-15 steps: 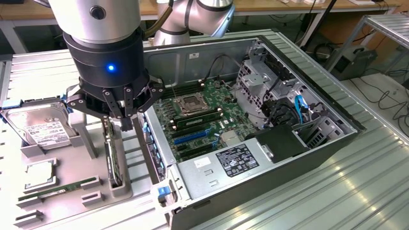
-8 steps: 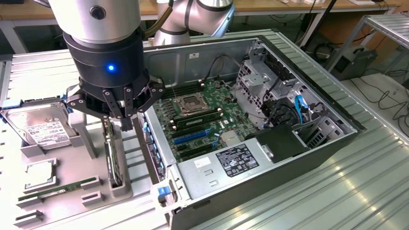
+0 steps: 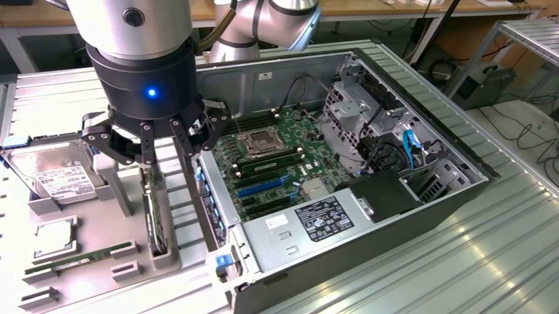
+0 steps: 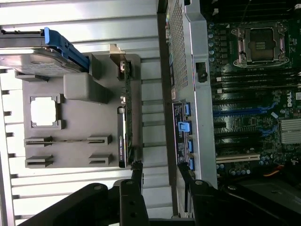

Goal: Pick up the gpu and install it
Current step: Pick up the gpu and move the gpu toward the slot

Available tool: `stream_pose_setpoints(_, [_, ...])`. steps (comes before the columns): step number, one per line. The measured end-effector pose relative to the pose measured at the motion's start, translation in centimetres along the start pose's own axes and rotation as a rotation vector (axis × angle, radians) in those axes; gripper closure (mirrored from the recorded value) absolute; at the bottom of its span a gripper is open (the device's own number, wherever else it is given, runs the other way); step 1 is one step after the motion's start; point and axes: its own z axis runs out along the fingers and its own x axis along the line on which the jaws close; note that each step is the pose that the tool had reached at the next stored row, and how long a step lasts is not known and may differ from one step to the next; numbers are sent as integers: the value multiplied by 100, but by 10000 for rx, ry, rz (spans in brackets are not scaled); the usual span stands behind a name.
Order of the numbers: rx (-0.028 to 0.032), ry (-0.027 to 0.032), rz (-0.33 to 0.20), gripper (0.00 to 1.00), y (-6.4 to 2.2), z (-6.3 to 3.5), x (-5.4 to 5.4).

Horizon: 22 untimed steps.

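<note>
The gpu (image 3: pixel 156 222) (image 4: pixel 126 134), a thin flat black expansion card, stands on its long edge in a slot of a grey moulded plastic tray (image 3: pixel 122 190) (image 4: pixel 75 122). Its slot is on the side of the tray nearest the computer. The tray lies on a ribbed silver metal bench (image 3: pixel 489 261) (image 4: pixel 94 19).

The black multi-link gripper (image 3: pixel 170 160) (image 4: pixel 159 165) on the silver and black arm hangs above that side of the tray. Its fingers are spread apart and hold nothing. In the wrist view, bare bench slats and the edge of the case show between the two slim black fingertips (image 4: pixel 137 170). One tip sits just beside the near end of the gpu, and I cannot tell whether it touches the card.

In the exterior view, the tray also carries these things to the left of the gpu:
- a boxy silver hard drive (image 3: pixel 52 173) (image 4: pixel 33 63) with a white label and a blue side rail
- a square silver processor chip (image 3: pixel 54 237) (image 4: pixel 43 112)
- a slim green RAM stick (image 3: pixel 78 260)

Just beside the tray, on the exterior view's right, lies an open dark grey metal computer case (image 3: pixel 454 190) (image 4: pixel 188 56) with its side panel off. Inside it is a green motherboard (image 3: pixel 279 163) (image 4: pixel 254 94) with a square metal processor socket (image 3: pixel 262 140) (image 4: pixel 261 44) and blue expansion slots (image 3: pixel 262 188) (image 4: pixel 235 112). Near the front of the case sits a silver power supply (image 3: pixel 297 226) with a black label.
</note>
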Motion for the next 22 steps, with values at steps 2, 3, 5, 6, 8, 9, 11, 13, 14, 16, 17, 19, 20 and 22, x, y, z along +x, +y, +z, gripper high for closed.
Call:
stream_pose_setpoints(2, [0,0,0,58,0,0,0])
stream_pose_setpoints(3, [0,0,0,58,0,0,0])
stream_pose_setpoints(5, [0,0,0,58,0,0,0])
stream_pose_setpoints(6, [-1,-1,-1,58,-1,1,3])
stream_pose_setpoints(8, [-1,-1,0,58,-1,3,13])
stream_pose_setpoints(9, [1,0,0,58,-2,3,18])
stream_pose_setpoints(11, [-1,0,0,58,-2,6,26])
stream_pose_setpoints(13, [0,-1,0,58,-3,8,34])
stream_pose_setpoints(14, [0,0,0,58,-3,10,37])
stream_pose_setpoints(16, [0,0,0,58,-4,12,42])
stream_pose_setpoints(17, [0,0,0,58,-4,13,44])
stream_pose_setpoints(19, [1,2,-1,58,-4,15,46])
stream_pose_setpoints(20, [1,1,0,58,-5,17,48])
stream_pose_setpoints(22, [0,-1,0,58,-5,21,52])
